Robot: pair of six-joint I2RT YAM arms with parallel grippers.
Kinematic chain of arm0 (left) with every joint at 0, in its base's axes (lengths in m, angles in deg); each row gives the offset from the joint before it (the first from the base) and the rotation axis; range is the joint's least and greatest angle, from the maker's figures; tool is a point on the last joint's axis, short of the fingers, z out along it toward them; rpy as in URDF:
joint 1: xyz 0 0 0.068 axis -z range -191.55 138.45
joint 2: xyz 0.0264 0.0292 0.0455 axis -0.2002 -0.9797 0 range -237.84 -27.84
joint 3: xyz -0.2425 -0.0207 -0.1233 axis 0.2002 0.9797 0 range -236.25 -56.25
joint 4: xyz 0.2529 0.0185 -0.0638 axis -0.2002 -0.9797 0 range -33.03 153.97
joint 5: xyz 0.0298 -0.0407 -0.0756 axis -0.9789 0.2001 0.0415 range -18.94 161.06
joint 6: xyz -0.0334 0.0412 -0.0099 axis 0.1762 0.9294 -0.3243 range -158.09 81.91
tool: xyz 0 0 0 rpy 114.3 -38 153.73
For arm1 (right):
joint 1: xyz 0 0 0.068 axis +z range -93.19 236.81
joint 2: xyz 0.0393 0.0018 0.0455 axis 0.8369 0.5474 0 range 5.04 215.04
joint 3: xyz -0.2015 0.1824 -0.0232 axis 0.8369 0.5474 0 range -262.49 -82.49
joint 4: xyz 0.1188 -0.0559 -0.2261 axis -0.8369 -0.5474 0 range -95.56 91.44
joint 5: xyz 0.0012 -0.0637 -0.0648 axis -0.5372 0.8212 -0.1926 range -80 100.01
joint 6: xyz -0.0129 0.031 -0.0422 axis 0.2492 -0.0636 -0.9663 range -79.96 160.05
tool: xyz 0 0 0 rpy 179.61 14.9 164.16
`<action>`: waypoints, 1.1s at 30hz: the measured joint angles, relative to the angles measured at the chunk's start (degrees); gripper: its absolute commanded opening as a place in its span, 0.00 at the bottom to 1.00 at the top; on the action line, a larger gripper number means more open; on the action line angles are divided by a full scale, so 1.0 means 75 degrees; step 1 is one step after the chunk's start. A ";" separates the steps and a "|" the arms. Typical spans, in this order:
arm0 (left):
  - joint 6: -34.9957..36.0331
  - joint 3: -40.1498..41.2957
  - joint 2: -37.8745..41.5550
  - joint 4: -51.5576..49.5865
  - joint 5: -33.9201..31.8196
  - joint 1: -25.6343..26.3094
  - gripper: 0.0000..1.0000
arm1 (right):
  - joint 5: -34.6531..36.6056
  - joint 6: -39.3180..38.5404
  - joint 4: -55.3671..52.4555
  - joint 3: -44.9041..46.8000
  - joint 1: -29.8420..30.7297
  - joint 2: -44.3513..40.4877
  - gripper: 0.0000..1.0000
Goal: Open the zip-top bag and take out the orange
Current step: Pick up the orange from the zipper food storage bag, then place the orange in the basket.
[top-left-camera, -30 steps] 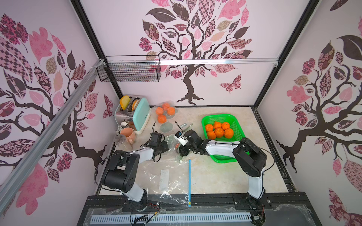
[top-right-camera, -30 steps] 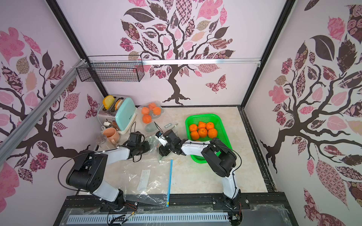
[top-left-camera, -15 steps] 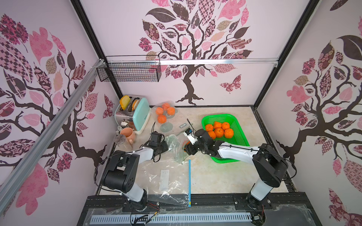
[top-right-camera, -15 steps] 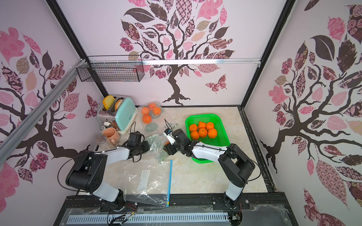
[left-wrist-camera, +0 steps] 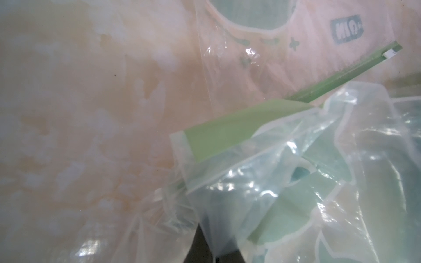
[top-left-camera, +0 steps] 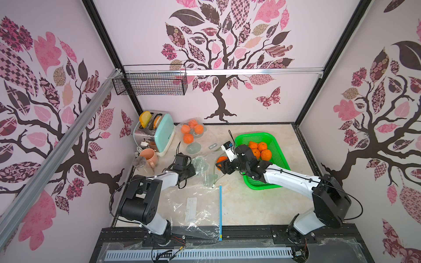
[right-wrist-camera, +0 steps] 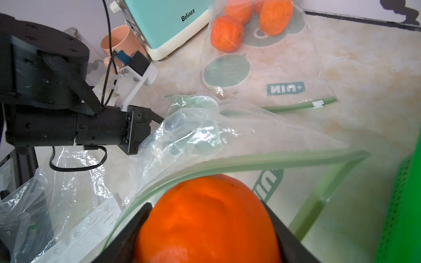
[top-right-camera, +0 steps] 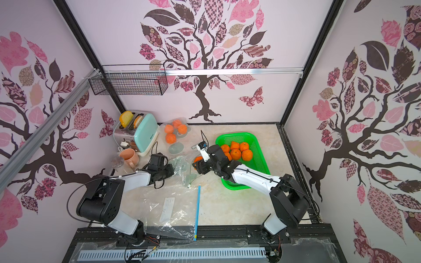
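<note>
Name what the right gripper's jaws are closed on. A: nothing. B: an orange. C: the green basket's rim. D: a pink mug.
B: the right wrist view shows the orange clamped between the jaws of the right gripper, while the left gripper pinches the zip-top bag.

Bare tabletop (top-left-camera: 250, 205) lies open near, right of centre. The green basket (top-left-camera: 279, 154) blocks the right; the zip-top bag (top-left-camera: 206, 169) sprawls mid-table; toaster (top-left-camera: 165, 132), mug (top-left-camera: 149, 157) and bagged oranges (top-left-camera: 188, 138) crowd the far left.

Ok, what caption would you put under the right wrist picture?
Right gripper holds an orange at the mouth of the open bag, which the left gripper pinches.
</note>
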 measured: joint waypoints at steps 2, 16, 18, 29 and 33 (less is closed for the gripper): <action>0.0000 0.0000 0.0000 0.0000 0.0000 0.0000 0.00 | 0.0003 0.0044 -0.0102 0.0012 -0.0038 -0.0041 0.54; 0.0000 0.0000 0.0000 0.0000 0.0003 0.0000 0.00 | 0.1040 -0.0216 -0.0997 0.0061 -0.0099 -0.1358 0.55; 0.0000 0.0000 0.0003 -0.0003 0.0000 0.0000 0.00 | 0.1282 -0.0248 -0.1105 0.0122 -0.0117 -0.1542 0.55; -0.0003 0.0000 0.0026 -0.0006 0.0006 0.0000 0.00 | 0.2865 0.0481 -0.1641 0.1577 -0.1498 -0.2769 0.56; -0.0003 0.0000 0.0029 -0.0006 0.0012 0.0000 0.00 | 0.3072 0.0947 -0.1719 0.2122 -0.2180 -0.3179 0.59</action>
